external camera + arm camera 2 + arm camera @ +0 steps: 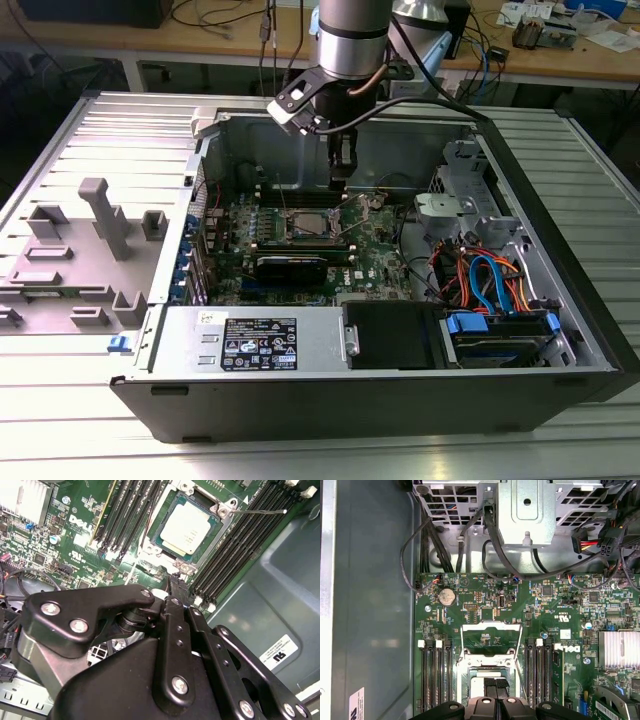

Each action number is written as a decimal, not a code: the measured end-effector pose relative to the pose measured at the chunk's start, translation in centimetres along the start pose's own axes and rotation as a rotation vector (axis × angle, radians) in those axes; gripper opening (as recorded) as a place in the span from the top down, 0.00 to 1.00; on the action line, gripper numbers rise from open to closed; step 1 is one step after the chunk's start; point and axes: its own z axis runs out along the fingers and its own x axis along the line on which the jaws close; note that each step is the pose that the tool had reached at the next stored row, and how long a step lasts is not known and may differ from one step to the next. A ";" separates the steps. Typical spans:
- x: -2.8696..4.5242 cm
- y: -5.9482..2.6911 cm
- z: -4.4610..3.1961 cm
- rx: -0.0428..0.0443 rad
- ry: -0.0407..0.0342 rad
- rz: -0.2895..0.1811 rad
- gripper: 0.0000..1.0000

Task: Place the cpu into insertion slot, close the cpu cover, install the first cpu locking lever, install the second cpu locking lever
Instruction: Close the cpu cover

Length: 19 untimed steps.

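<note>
Exterior view: arm is reaching down into the open computer case (pixel 350 410), with the gripper (pixel 340 180) hanging tip-down over the green motherboard (pixel 385 265). The insertion slot (pixel 308 226) is sitting just below the fingertips and a little to one side of them. Can't tell contact from this angle.

Second wrist view: fingers (pixel 172 630) are sitting pressed together, nothing showing between them. The tip is hovering right at the socket's near edge, beside a corner screw.
- cpu (pixel 187 527) is lying seated in the slot just ahead of the fingertips, silver top facing up.
- cpu cover (pixel 216 534) is swung open, with the chip lying uncovered.
- One thin wire locking lever (pixel 260 511) is sticking out sideways from the socket corner on the far side of the cpu from the hand. It is running across the memory slots (pixel 235 545).

First wrist view: the socket is sitting directly ahead of the closed fingertips, and banks of memory slots are flanking the fingers on both sides. A coin cell battery (pixel 446 596) and a metal drive cage (pixel 525 510) are sitting well beyond the socket, far from the hand.
</note>
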 end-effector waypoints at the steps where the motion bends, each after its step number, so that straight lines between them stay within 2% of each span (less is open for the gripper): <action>1: 0.00 0.12 0.00 0.0000 0.0000 0.000 0.89; 3: 0.00 0.87 0.01 0.0000 0.0000 0.000 0.89; 13: 0.00 0.96 0.01 0.0001 0.0000 0.000 0.89; 19: 0.00 1.90 0.04 0.0000 0.0001 0.000 0.89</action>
